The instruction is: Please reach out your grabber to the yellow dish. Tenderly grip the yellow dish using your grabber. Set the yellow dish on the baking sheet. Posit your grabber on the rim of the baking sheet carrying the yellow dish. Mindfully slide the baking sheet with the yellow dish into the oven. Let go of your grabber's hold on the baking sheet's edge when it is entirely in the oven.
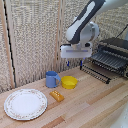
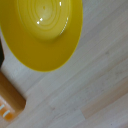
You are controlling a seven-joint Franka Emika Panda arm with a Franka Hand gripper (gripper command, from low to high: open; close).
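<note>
Yellow dish [image 2: 42,30] on table, directly below hovering claw [image 1: 74,63].

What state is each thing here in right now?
Small round yellow dish: empty, upright on the wooden table.
Blue mug: upright.
Black-and-silver toaster oven: open.
Dark baking sheet: pulled out, bare.
White patterned plate: empty.
Pale grabber: above the dish, holding nothing.

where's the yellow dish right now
In the exterior view the yellow dish sits on the wooden table near the middle, just to the view's right of the blue mug, with the orange block in front and the hand above it.
</note>
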